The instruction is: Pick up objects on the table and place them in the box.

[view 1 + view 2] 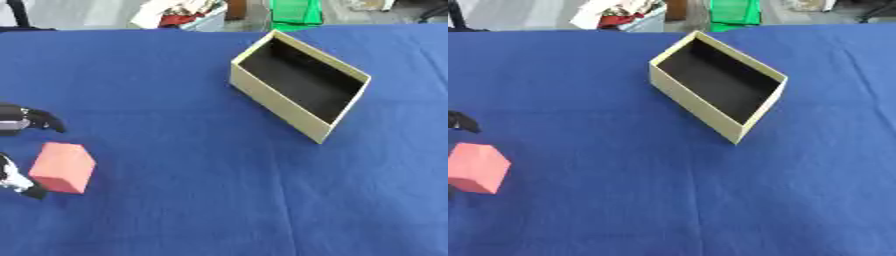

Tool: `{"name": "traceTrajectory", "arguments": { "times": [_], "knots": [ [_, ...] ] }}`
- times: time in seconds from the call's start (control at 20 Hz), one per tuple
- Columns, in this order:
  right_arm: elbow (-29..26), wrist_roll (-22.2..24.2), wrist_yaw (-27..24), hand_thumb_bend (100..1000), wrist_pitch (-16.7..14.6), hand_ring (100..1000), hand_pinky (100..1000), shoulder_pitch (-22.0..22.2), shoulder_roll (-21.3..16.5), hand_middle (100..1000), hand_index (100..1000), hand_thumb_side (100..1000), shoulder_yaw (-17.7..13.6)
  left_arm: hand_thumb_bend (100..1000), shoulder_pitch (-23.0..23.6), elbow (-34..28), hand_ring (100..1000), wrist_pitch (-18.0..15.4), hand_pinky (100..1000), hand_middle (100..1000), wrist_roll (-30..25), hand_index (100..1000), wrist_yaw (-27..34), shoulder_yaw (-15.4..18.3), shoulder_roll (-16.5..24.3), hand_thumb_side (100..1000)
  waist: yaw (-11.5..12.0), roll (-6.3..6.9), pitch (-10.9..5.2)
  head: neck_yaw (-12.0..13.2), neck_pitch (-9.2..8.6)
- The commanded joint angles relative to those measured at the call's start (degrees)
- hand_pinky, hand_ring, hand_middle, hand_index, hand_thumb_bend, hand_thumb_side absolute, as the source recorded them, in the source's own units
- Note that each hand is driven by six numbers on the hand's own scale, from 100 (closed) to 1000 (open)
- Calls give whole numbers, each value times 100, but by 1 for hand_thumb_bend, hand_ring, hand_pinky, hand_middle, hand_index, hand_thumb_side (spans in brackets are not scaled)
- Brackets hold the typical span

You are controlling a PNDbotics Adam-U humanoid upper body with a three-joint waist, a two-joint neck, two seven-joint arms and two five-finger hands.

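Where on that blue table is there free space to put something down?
Plenty: the whole cloth between the pink block and the cream box is bare, as is the near right corner. It is crowded only at the left edge, where the left hand flanks the block.

One pink block [62, 167] lies on the blue tablecloth [192, 200], the only loose object of its kind in view. One box [297, 85] stands on the same cloth, cream outside and black inside, with a single open compartment. One robot hand, the left hand [19, 120], shows at the left edge, its dark fingers on two sides of the block. Beyond the far edge sits one green object [296, 12] and one heap of mixed clutter [179, 12], whose separate pieces cannot be counted.
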Motion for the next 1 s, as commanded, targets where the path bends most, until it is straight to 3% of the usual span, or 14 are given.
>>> {"name": "traceTrajectory", "arguments": {
  "times": [0.05, 0.5, 1.0],
  "knots": [
    [-61, -9, -25, 100, -7, 784, 810, -26, -86, 778, 825, 952, -39, 835, -119, 69, 921, -5, 891, 939, 74, 961, -140, -30, 66, 625, -7, -1, -83, 15, -65],
    [-56, -12, -22, 100, -1, 785, 810, -25, -67, 778, 824, 953, -47, 811, -182, 262, 907, -44, 880, 909, 65, 952, -194, -135, -89, 616, -12, -6, -61, 30, -71],
    [-49, -9, -22, 100, 2, 785, 811, -22, -57, 778, 825, 953, -46, 708, -195, 292, 868, -48, 852, 869, 288, 913, -299, -145, -132, 620, 5, -10, -53, 37, -77]
  ]
}}
